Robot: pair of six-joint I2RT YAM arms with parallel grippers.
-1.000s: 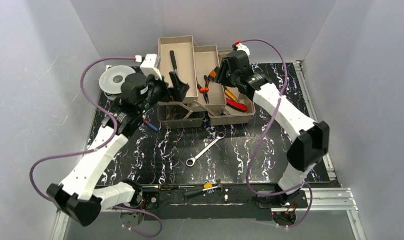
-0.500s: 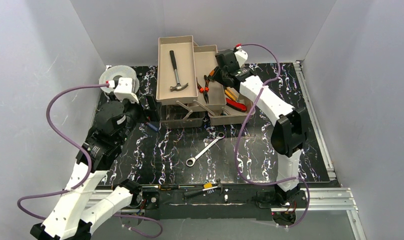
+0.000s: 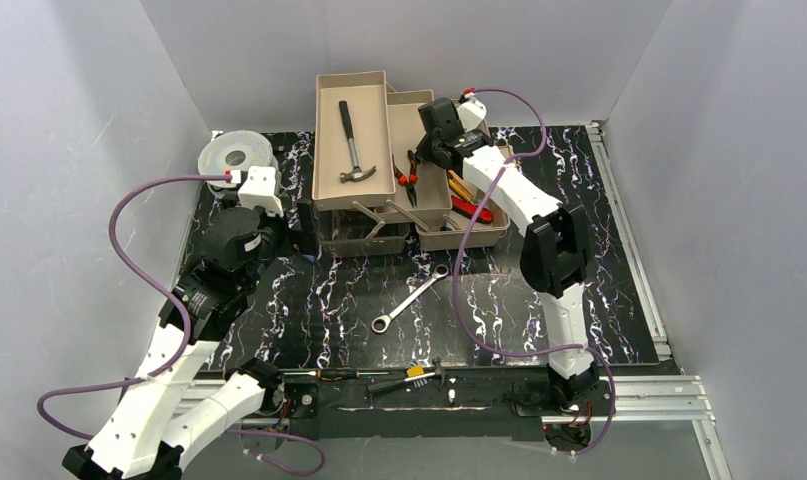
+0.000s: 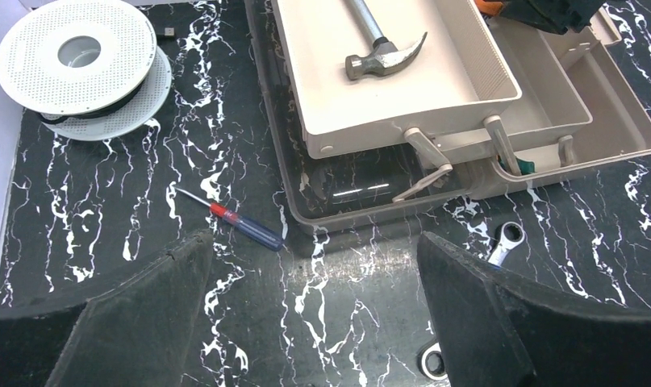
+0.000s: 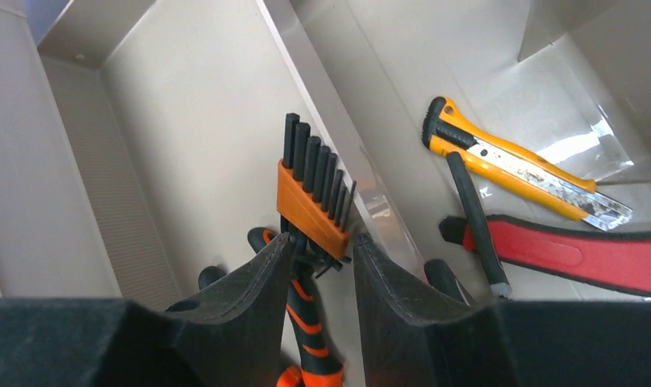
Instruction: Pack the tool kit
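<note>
The tan toolbox [image 3: 324, 140] stands open at the back with its trays fanned out. A hammer [image 3: 351, 140] lies in the left tray and also shows in the left wrist view [image 4: 382, 52]. My left gripper [image 3: 304, 220] is open and empty, high over the table [image 4: 314, 322] in front of the box. A red-and-blue screwdriver [image 4: 237, 222] lies just ahead of it. A wrench [image 3: 409, 298] lies mid-table. My right gripper [image 3: 426, 150] is in the middle tray, closing [image 5: 320, 246] on an orange hex key set [image 5: 310, 193] above orange-black pliers [image 5: 306, 322].
A round grey spool [image 3: 234, 155] sits at the back left. A yellow utility knife [image 5: 515, 165] and a red-handled tool [image 5: 580, 258] lie in the box's base. More small tools [image 3: 404, 378] lie along the near rail. Grey walls enclose the table.
My left gripper has left the hammer in the left tray and drawn back and slightly down beside the box. My right gripper has come down over the middle tray.
</note>
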